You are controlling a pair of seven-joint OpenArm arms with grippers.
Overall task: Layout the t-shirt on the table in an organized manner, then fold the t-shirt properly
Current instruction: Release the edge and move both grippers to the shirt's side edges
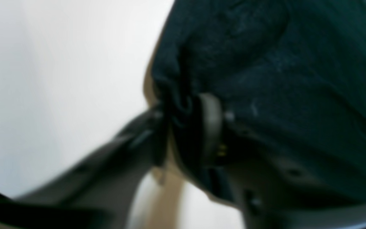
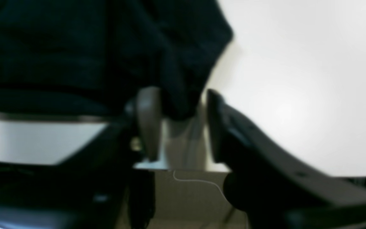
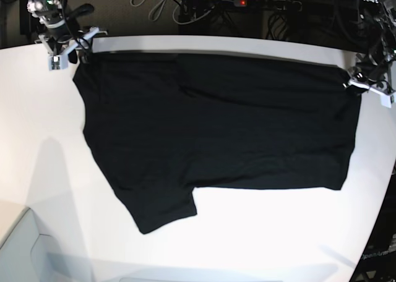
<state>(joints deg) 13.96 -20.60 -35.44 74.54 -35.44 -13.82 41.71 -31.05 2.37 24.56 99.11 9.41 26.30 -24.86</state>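
Currently the black t-shirt (image 3: 210, 127) is lying spread across the white counter (image 3: 37, 140), its long far edge running close along the counter's back rim and one sleeve pointing toward the near side. The right gripper (image 3: 69, 50) is sitting at the shirt's far corner on the base view's left, and the left gripper (image 3: 365, 84) at the opposite far corner. In the right wrist view the jaws are standing clearly apart with a fold of dark cloth hanging between them but not pinched, so that gripper is reading as open. In the left wrist view a bunch of fabric (image 1: 176, 105) is lying between the two jaws with a gap still showing; whether it is being gripped or released I cannot tell, the picture being blurred. Judgement on risk: if either arm is lifting away while cloth is still catching on a pad, the corner is likely to drag and rumple the laid-out edge, or pull it over the back rim, which is very near. A second risk is uneven release, one corner freed before the other, skewing the shirt before folding. The body already shows shallow creases that could set into the fold. No print patch, neck label or readable writing is showing in any view; the fabric appears plain black here.
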